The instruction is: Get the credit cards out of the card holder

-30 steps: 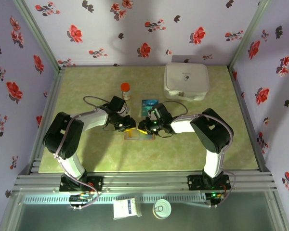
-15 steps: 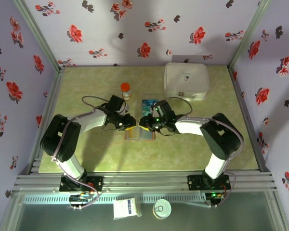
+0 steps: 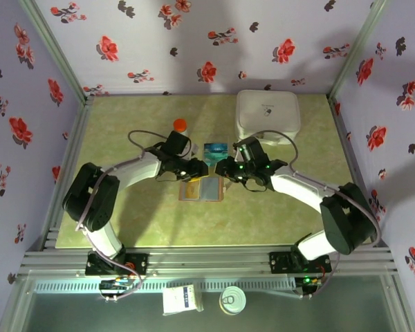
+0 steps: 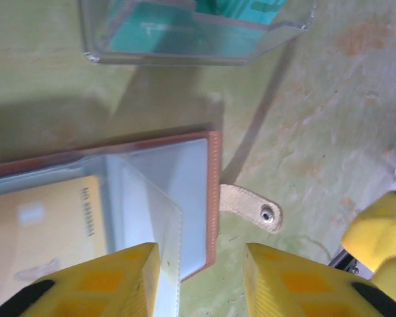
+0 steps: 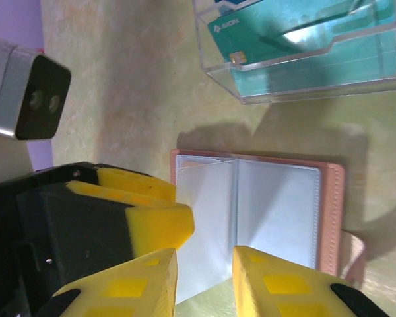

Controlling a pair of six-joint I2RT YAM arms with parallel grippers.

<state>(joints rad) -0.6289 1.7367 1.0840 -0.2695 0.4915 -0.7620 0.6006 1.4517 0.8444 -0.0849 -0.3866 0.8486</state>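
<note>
The card holder (image 3: pixel 206 191) lay open and flat on the worktop (image 3: pixel 263 221), with an orange-yellow card (image 4: pixel 39 228) tucked in one pocket and its tab (image 4: pixel 251 206) sticking out past one edge. Over the holder's far edge hung both end effectors, close together. The left end effector (image 4: pixel 201 281) was released, jaws apart, with a clear sleeve (image 4: pixel 166 224) of the holder just beside one finger and nothing gripped. The right end effector (image 5: pixel 204 284) was released too, with a narrow gap and nothing in it. Just beyond the holder stood a clear box (image 3: pixel 215 150) with teal cards (image 5: pixel 297 53) inside, and well beyond that a white case (image 3: pixel 266 117). The step in hand was probably drawing out the orange-yellow card. That called for one end effector pinning the holder's bare half flat. The other had to pinch only the card's edge, not the sleeve, and slide it along the pocket rather than upward, so the holder did not lift. The fingers also needed to stay clear of each other
</note>
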